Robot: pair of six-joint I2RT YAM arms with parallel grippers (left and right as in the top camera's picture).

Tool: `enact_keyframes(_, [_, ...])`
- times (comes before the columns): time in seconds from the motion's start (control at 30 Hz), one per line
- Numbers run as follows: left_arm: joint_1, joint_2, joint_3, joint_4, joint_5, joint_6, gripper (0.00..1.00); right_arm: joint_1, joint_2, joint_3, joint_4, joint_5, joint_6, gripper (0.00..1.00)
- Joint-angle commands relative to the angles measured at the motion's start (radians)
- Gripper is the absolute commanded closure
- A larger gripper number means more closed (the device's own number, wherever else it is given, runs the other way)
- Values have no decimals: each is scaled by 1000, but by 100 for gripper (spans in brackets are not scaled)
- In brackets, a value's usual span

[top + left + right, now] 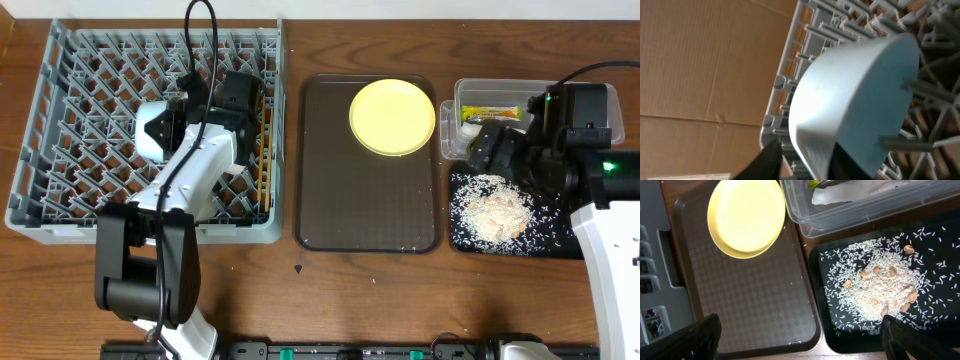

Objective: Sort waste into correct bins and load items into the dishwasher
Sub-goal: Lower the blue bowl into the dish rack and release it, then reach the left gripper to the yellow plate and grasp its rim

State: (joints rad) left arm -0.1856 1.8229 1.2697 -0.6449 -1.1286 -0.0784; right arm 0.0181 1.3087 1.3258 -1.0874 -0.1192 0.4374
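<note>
From above, your left gripper sits over the upper middle of the grey dish rack, carrying the light blue bowl on its edge. The wooden chopsticks lie in the rack along its right side. The yellow plate waits at the upper right of the brown serving tray. The snack wrapper is in the clear tub, and the rice is heaped in the black tray under your right gripper.

In the left wrist view the jaws look clamped on the bowl's rim at the bottom of the frame, one dark finger outside the wall and one inside. The bowl fills the centre, tilted, with its opening toward the right. Two pegs already cross in front of its hollow. I judge the step in hand to be seating this bowl:
- Lower it so the rim slips between peg rows rather than riding on a tip.
- Keep it tilted.
- Part the jaws only once the pegs carry it, or it may roll.
- Pull out along the rim so the inner finger doesn't drag it.

In the right wrist view your right fingers stand wide apart at the bottom corners, holding nothing. The plate is at the upper left, the rice at the right. Hold that arm there, clear of the rack.
</note>
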Motion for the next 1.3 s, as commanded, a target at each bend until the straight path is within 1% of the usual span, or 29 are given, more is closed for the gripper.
enact_keyframes(0.0, [-29,-26,-2,-36,17,-13,64,3,0,7,3,-5,4,1])
enact_keyframes(0.13, [-90,-70,-2,-36,173,-13,59,3,0,7,6,-5,4,1])
enact_keyframes(0.2, [-117,-103,-2,-35,242,-14,54,3,0,7,5,-5,4,1])
enact_keyframes(0.37, [-175,-212,-2,-43,441,-14,51,3,0,7,0,-5,4,1])
enact_keyframes(0.43, [-200,-263,-2,-42,596,-22,51,3,0,7,0,-5,4,1])
enact_keyframes(0.5, [-222,-306,-2,-30,816,-69,51,3,0,7,0,-5,4,1])
enact_keyframes(0.53, [-235,-319,-2,-10,957,-96,51,3,0,7,0,-5,4,1])
enact_keyframes(0.6, [-254,-320,-2,37,1142,-129,51,3,0,7,0,-5,4,1])
enact_keyframes(0.63, [-267,-311,-3,68,1214,-145,51,3,0,7,-1,-5,4,1])
enact_keyframes(0.67, [-278,-302,-3,90,1247,-159,51,3,0,7,-1,-5,4,1])
enact_keyframes(0.77, [-313,-241,-3,158,1256,-215,51,3,0,7,-2,-6,4,1])
enact_keyframes(1.03, [-377,4,-2,364,1256,-350,51,3,0,7,-2,-5,4,1])
enact_keyframes(1.27, [-386,130,-2,475,1257,-426,51,3,0,6,-2,-5,4,1])
